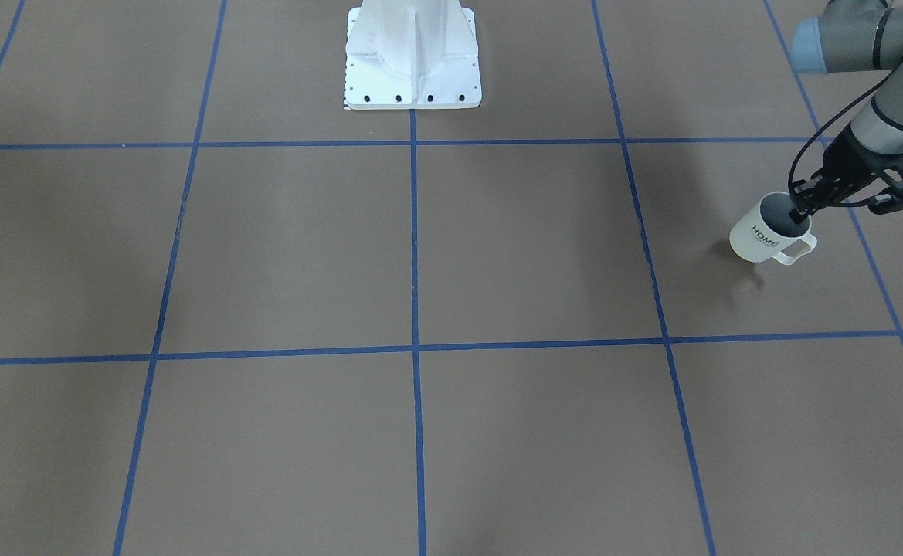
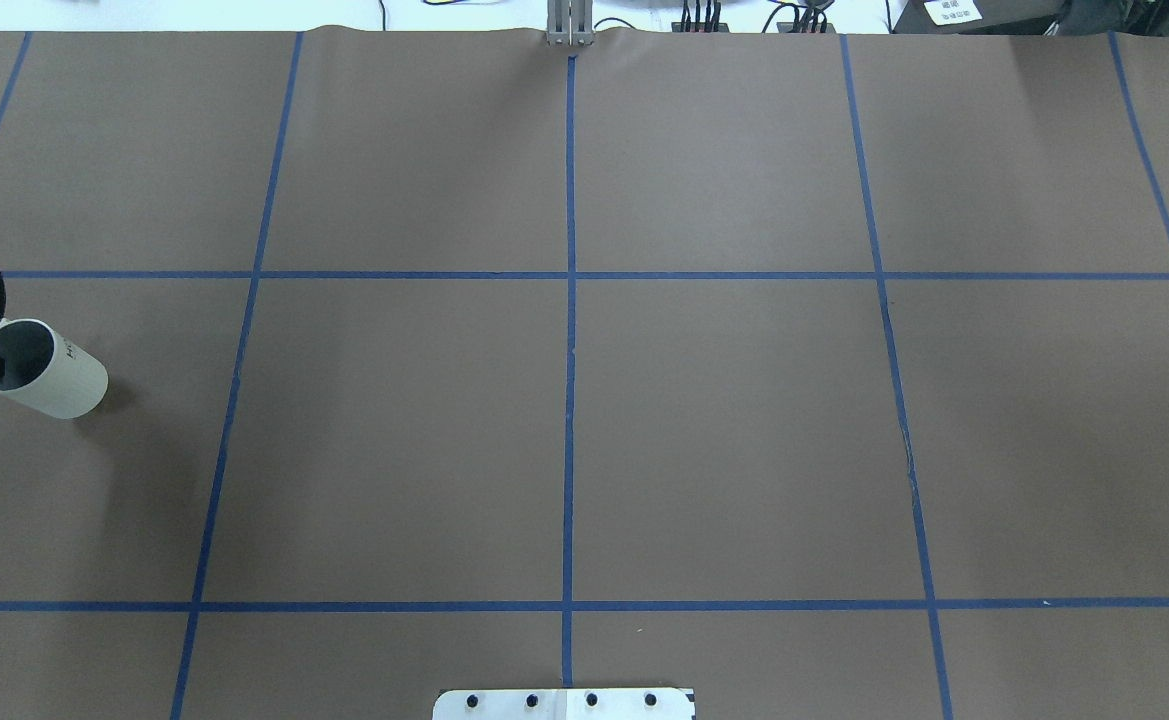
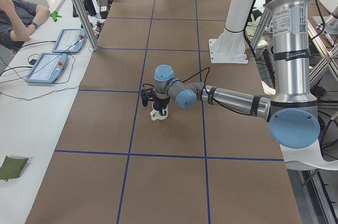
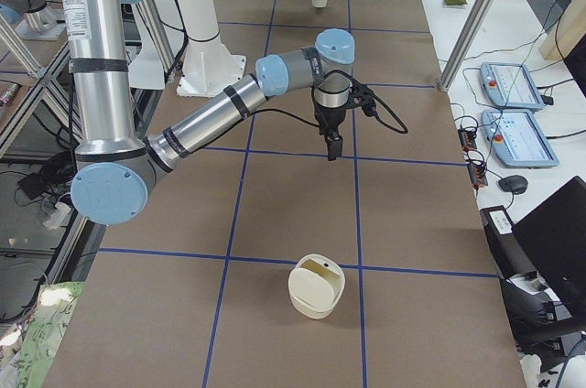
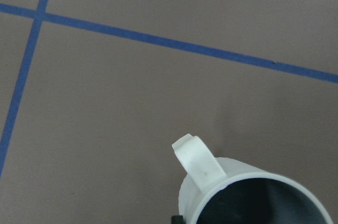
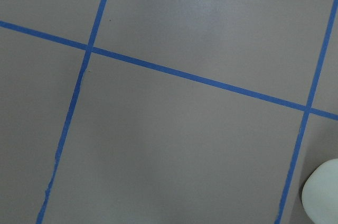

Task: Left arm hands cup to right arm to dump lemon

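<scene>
The cream-white cup [image 1: 764,238] with "HOME" on its side is at the table's left end, upright. My left gripper [image 1: 801,212] is shut on its rim, one finger inside the dark interior, next to the squared handle [image 1: 797,249]. The cup also shows in the overhead view [image 2: 54,382] and in the left wrist view [image 5: 237,187]. The lemon does not show; what I see of the cup's inside is dark. My right gripper [image 4: 333,145] hangs pointing down above the table near its right end, far from the cup. I cannot tell whether it is open or shut.
A cream bowl-like container [image 4: 316,287] stands on the table at the right end, below and in front of the right gripper; its edge shows in the right wrist view [image 6: 322,195]. The robot's white base [image 1: 412,54] stands mid-table. Operators' tablets [image 3: 55,52] lie beside the table.
</scene>
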Available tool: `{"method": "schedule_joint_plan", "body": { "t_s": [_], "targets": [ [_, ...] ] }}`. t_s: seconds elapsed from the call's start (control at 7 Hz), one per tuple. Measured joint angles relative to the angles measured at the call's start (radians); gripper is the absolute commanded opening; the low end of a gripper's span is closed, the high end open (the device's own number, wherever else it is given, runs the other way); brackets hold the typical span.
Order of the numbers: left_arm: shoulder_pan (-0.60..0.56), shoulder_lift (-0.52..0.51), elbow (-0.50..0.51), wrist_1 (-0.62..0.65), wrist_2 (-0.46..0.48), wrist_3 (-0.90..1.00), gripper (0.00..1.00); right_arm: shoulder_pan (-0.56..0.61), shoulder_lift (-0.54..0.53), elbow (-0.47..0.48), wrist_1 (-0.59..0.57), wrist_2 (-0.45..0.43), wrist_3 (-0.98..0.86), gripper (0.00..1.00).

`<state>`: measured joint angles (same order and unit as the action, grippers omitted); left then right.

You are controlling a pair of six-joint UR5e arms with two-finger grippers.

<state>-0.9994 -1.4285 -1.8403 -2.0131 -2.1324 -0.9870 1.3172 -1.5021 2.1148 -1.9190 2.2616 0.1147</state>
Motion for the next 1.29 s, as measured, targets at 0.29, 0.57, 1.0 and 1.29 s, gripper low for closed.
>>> {"method": "schedule_joint_plan", "body": {
  "t_s": [0.29, 0.57, 1.0, 1.29],
  "targets": [
    [0.024, 0.006, 0.002, -0.002, 0.017, -0.003, 1.0, 0.0, -0.006, -0.011, 0.0, 0.001, 0.004, 1.0],
    [0.024, 0.005, -0.011, 0.0, 0.022, 0.057, 1.0, 0.003, -0.011, -0.02, -0.001, 0.003, 0.002, 1.0],
    [-0.078, -0.049, -0.028, 0.139, -0.009, 0.366, 1.0, 0.047, -0.054, -0.036, 0.0, 0.02, -0.017, 1.0],
    [-0.203, -0.168, 0.007, 0.326, -0.019, 0.633, 1.0, 0.139, -0.064, -0.115, 0.0, 0.086, -0.145, 1.0]
  ]
}}
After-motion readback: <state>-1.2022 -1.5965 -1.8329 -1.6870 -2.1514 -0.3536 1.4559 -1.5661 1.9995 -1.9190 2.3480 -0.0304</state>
